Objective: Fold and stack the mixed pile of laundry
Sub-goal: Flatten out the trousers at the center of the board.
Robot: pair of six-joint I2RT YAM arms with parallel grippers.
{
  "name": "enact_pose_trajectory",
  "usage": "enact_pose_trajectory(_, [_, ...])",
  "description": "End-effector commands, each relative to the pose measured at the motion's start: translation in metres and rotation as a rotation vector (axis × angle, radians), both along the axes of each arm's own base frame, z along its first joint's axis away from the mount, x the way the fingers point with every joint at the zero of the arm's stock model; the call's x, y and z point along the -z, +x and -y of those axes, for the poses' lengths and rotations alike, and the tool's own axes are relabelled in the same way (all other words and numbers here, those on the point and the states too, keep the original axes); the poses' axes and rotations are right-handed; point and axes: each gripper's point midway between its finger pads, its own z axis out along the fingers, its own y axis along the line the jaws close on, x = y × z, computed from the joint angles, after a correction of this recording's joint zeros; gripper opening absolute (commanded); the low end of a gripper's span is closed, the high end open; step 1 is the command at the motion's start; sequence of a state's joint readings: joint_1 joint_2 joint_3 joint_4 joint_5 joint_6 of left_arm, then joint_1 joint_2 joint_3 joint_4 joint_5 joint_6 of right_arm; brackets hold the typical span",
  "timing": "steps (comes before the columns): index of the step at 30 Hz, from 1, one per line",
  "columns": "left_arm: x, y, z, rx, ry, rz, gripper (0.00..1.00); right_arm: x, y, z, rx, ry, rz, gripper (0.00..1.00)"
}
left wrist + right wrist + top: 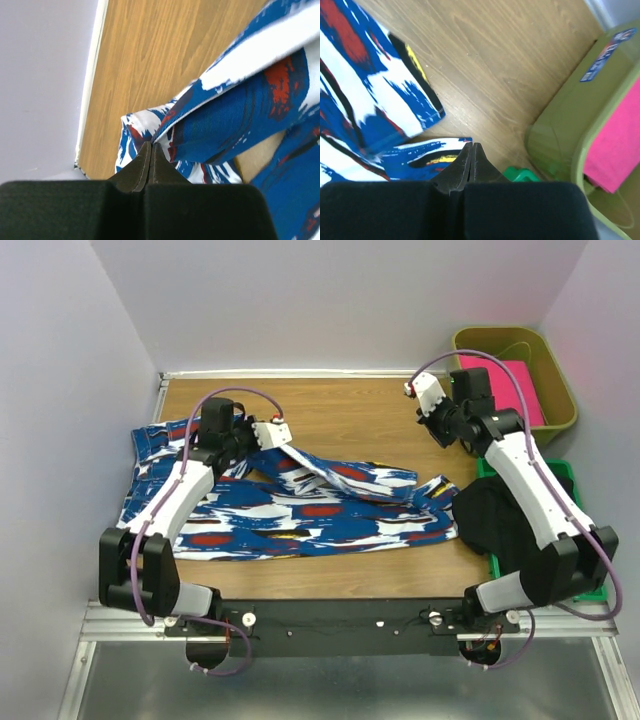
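The long blue cloth with white, red and black blotches (300, 515) lies spread along the tabletop (340, 410), unfolded. One edge is raised by the left pincer (151, 149), which pinches it. The plain black garment (490, 520) sits crumpled at the right. The right pincer (471, 149) hangs pressed together, empty. Folding looks barely begun, and nothing is stacked.

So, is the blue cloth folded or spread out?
Spread out: the blue cloth lies long across the table, unfolded; one strip rises to the shut left hand.
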State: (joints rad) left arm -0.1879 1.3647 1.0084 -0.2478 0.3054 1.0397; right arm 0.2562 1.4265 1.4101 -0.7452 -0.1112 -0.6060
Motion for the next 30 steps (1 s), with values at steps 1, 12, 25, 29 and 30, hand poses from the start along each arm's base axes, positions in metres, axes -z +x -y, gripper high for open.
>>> enact_pose_trajectory(1, [-0.023,0.049,0.029,-0.030,-0.061,0.043,0.00,0.027,0.035,0.002,0.085,-0.020,-0.032,0.01])
enact_pose_trajectory(12, [0.070,0.172,0.073,-0.179,-0.074,-0.215,0.00,0.110,-0.004,-0.072,-0.150,0.152,-0.471,0.62])
enact_pose_trajectory(25, [0.113,0.166,0.064,-0.203,-0.025,-0.262,0.00,0.155,-0.078,-0.115,-0.294,0.053,-0.581,0.80])
enact_pose_trajectory(29, [0.111,0.165,0.064,-0.203,-0.029,-0.252,0.00,0.174,-0.076,-0.104,-0.242,-0.054,-0.572,0.80])
enact_pose_trajectory(30, [0.109,0.164,0.065,-0.201,-0.032,-0.250,0.00,0.178,-0.075,-0.101,-0.226,-0.078,-0.568,0.79])
